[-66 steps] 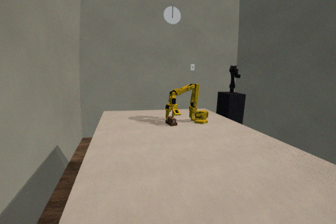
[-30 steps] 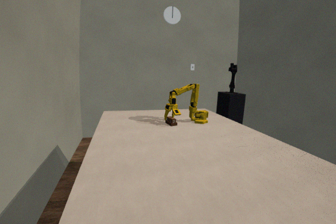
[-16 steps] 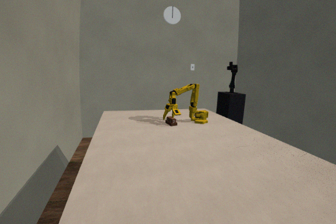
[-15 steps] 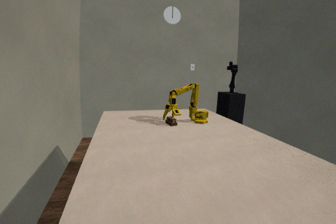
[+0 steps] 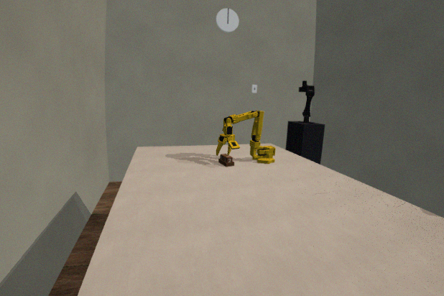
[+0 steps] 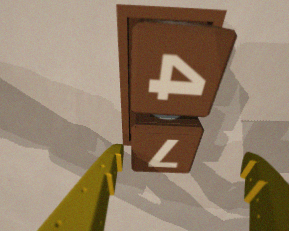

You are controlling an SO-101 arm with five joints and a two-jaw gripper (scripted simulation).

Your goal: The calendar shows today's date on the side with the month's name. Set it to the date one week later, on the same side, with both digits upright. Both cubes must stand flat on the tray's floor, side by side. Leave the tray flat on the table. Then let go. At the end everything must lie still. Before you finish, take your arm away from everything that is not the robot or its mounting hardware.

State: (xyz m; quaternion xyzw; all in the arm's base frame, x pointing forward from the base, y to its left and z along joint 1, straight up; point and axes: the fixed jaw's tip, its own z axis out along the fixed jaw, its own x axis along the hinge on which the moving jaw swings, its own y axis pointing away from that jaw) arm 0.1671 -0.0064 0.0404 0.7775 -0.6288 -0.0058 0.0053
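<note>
In the wrist view a brown tray point(image 6: 124, 74) lies on the table and holds two brown cubes in a row. The near cube point(image 6: 166, 149) shows a white 7 on top. The far cube point(image 6: 180, 64) shows a white 4 on top, looks larger, and reaches past the tray's right rim. My gripper point(image 6: 182, 156) is open above the near cube, with one yellow finger on each side of it. The left finger is close to the cube and the right finger is well apart from it. In the exterior view the gripper point(image 5: 223, 150) hangs just over the tray point(image 5: 225, 163).
The arm's yellow base point(image 5: 265, 154) stands on the table right of the tray. A black pedestal with a black robot arm on it stands behind the table's far right corner. The table's left edge drops to a wooden floor.
</note>
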